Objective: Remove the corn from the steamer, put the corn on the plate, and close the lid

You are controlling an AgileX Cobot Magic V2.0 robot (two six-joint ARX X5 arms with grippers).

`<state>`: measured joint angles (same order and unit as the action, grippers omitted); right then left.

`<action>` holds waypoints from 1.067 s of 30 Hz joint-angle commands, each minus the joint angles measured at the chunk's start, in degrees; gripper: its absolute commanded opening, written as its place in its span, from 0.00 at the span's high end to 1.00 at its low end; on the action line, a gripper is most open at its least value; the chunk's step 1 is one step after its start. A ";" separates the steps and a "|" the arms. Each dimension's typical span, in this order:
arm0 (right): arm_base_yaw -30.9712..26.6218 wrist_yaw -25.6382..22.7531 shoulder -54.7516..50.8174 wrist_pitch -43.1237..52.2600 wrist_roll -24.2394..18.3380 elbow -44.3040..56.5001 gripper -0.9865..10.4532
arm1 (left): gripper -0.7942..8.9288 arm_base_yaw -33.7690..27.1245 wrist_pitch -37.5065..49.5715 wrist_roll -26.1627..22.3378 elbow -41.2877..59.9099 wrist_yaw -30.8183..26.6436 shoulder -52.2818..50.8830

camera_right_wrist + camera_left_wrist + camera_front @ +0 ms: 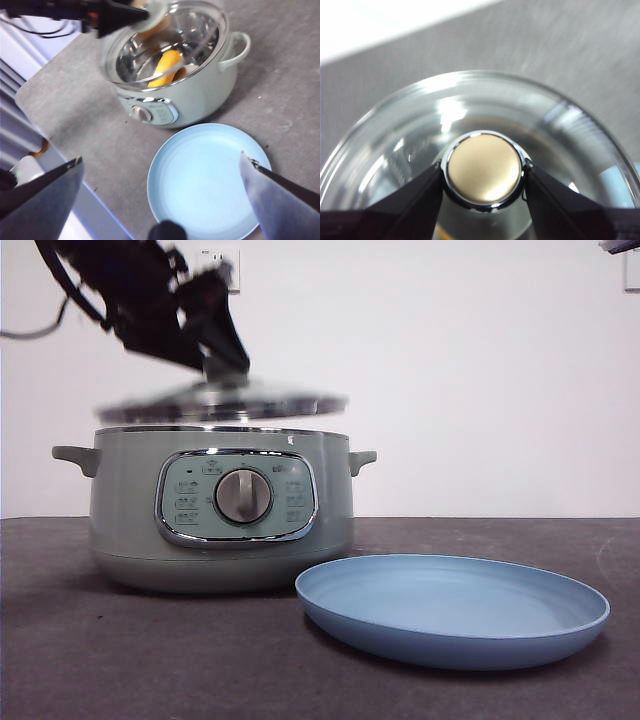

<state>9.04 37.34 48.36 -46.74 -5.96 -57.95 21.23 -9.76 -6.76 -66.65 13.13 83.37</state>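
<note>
The lid (pixel 470 150) is clear, glossy glass with a bright chrome rim; its knob (pixel 483 168) has a smooth satin top ringed in chrome. The steamer (pixel 220 515) has a smooth, faintly glossy body, a chrome-framed panel, a brushed silver dial (pixel 243 496) and a shiny metal inside. The plate (pixel 452 612) looks smooth and matt. The counter (pixel 100 660) is dull, finely grained grey. The corn (pixel 166 67) looks waxy.

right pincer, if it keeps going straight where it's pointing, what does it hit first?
Most likely the plate: the right pincer, jaws wide open, points down at its bare face. Depth is unclear from the wrist view.
</note>
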 commanded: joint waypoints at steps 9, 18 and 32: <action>4.22 -0.92 5.11 12.70 9.86 -0.09 0.39 | 0.93 0.15 -3.58 1.25 -0.28 0.85 -17.46; 20.65 -14.56 20.59 23.65 15.45 -5.35 0.39 | 0.93 0.13 -15.82 2.36 -0.28 -1.11 -36.02; 30.86 -26.21 55.67 13.90 15.34 -39.89 0.39 | 0.93 0.13 -33.38 2.78 -0.28 -5.60 -50.88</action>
<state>39.62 11.64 101.21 -32.45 9.26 -95.55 21.28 -46.04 -4.43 -66.63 7.20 33.56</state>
